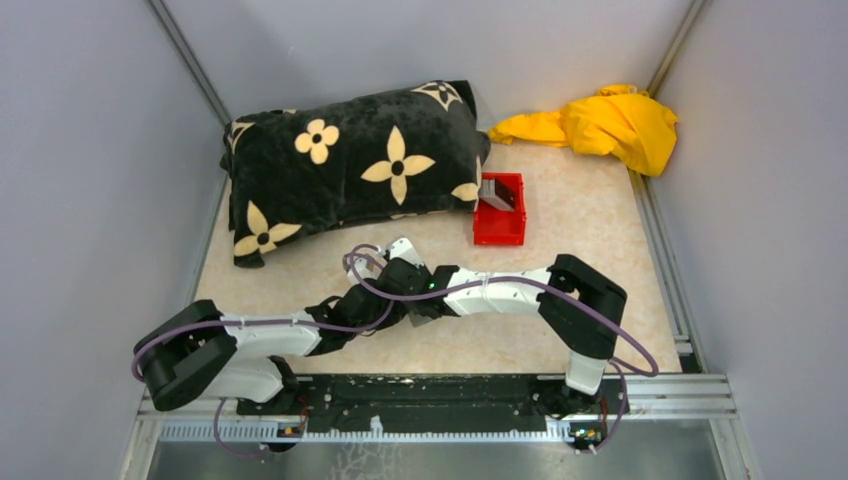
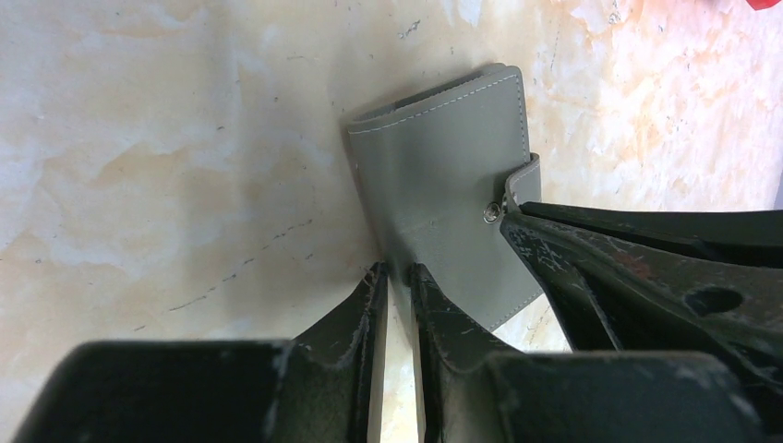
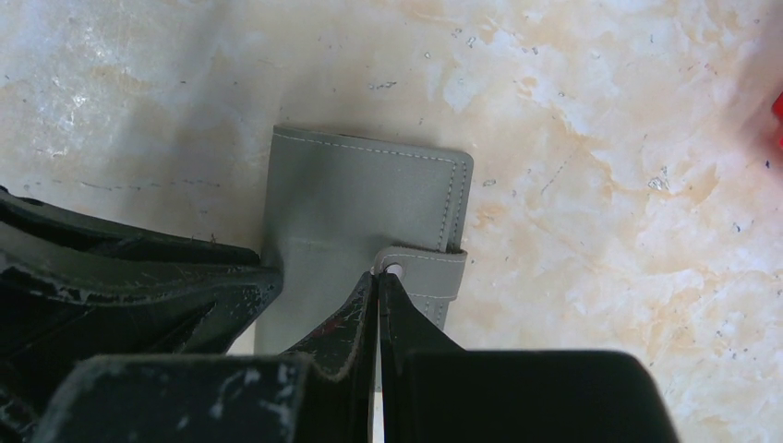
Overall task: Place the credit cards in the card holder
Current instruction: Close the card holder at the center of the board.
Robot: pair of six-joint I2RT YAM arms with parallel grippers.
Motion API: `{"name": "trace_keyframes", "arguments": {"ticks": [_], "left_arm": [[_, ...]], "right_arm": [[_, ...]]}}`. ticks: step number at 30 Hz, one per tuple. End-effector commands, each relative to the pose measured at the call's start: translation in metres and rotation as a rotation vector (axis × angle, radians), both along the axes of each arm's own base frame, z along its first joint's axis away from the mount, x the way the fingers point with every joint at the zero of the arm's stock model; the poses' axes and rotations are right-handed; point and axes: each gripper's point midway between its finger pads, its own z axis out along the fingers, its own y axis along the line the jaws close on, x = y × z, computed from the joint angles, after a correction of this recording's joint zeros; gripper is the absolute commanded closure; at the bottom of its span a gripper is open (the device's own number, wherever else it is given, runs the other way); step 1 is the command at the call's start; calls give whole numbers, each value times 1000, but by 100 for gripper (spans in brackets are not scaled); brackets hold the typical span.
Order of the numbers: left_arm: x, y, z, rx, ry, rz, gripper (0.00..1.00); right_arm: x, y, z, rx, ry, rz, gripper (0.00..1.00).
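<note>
Down at mid-table, both arms met over the card holder [image 2: 443,175], and it was a tight huddle! The left gripper [image 2: 399,291] had its jaws drawn in narrow, set at the holder's near edge, with no grey leather plainly caught between the two fingers. From that claw the holder's long axis ran straight away, flat on the table [image 1: 600,210].

Across it at a right angle came the right gripper [image 3: 378,295]. Its jaws were pressed fully together, tips right at the end of the snap tab [image 3: 429,268], just beside the metal snap [image 2: 492,212]. Whether a sliver of strap sat between those tips could not be told. The tab looked lifted a touch off the cover, so the flap seemed the thing in play: get it open before any card goes in.

As for pose, the left arm lay low and stretched forward and to the right from its base. The right arm had its elbow out wide and its forearm swung left across the table, so the two wrists nearly touched.

And the credit cards [image 1: 497,195]? A grey stack leaned inside the red bin [image 1: 499,228], beyond the huddle and off to the right, well apart from the holder. That side belongs to the right arm, so it looked the likelier one to fetch them.
</note>
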Motion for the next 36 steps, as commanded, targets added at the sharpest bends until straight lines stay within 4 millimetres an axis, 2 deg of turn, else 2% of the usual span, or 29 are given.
{"name": "trace_keyframes", "arguments": {"ticks": [1, 36], "left_arm": [[4, -7, 6, -11, -16, -10, 79], [5, -8, 5, -6, -16, -15, 79]], "right_arm": [[4, -3, 21, 35, -30, -14, 100], [-6, -2, -20, -33, 68, 13, 100]]}}
